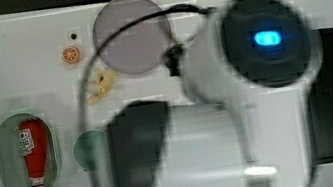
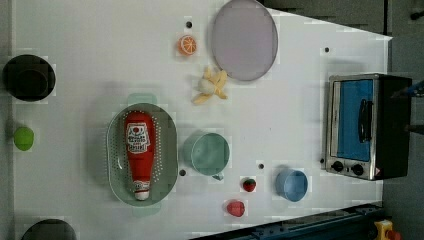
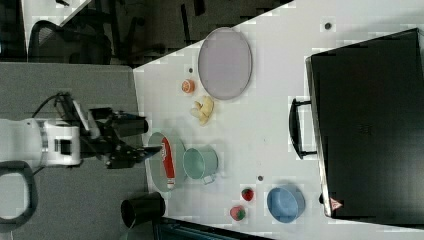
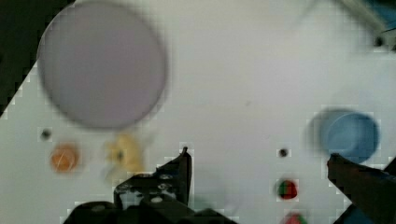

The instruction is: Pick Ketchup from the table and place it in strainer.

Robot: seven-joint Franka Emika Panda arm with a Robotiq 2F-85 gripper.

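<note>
The red Ketchup (image 2: 139, 150) bottle lies lengthwise inside the pale green oval strainer (image 2: 117, 162), its white cap toward the left view's bottom. It lies the same way in the top view, Ketchup (image 1: 34, 145) in strainer (image 1: 9, 159), and in the right view, Ketchup (image 3: 167, 159) in strainer (image 3: 156, 175). In the right view my gripper (image 3: 149, 137) hangs raised, apart from the strainer on its left side, touching nothing. The wrist view shows my gripper (image 4: 259, 156) open, its black fingers (image 4: 180, 172) wide apart with nothing between them.
A round green cup (image 2: 206, 153) stands beside the strainer. A grey plate (image 2: 244, 39), orange slice (image 2: 187, 45) and peeled banana (image 2: 211, 86) lie farther off. A blue cup (image 2: 291, 184), two strawberries (image 2: 249, 184) and a toaster oven (image 2: 364, 126) are on the left view's right.
</note>
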